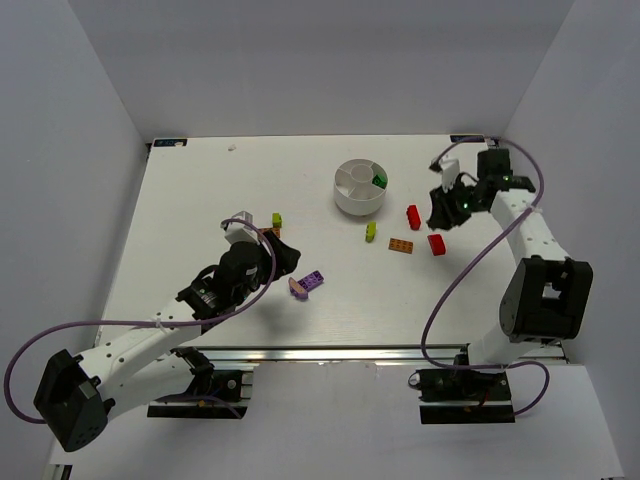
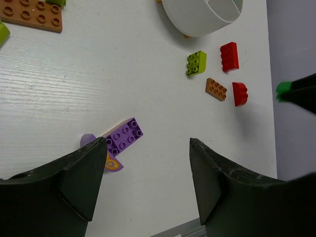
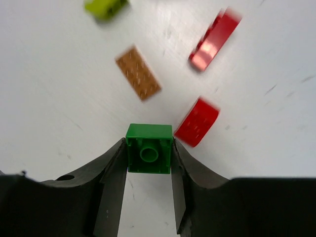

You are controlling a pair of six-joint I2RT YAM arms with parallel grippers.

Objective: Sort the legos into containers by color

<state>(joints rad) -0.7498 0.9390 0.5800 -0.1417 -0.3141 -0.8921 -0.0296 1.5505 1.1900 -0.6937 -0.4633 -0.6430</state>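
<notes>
Your right gripper (image 3: 148,145) is clamped on a dark green brick (image 3: 149,151), one finger pressed to each side, and the face toward the wrist camera shows a round ring at its centre. The brick hangs clear of the table (image 1: 200,200), out on the right side, nearer to you and to the right of the white dish (image 1: 352,203).

Below it the wrist view is blurred. You've got a red brick (image 3: 197,122) closest to the green one and a second red brick (image 3: 213,39) further off. An orange plate (image 3: 138,72) lies to their left, with a yellow-green brick (image 3: 105,7) at the top edge. All four lie apart from each other on the table.

The dish sits toward the far side, a little right of centre. One green piece (image 1: 380,180) lies in its right-hand wedge.

On the left, your left gripper (image 2: 148,153) has its jaws wide apart with nothing between them, hovering over the middle of the table. A purple brick (image 2: 123,137) lies studs up just beside the left finger. It is touching a pale lilac piece (image 2: 88,140), with a bit of orange-yellow showing at the near edge.

Just beyond that gripper lies a second orange plate (image 2: 32,14), with another yellow-green brick (image 1: 277,219) just beside it.
</notes>
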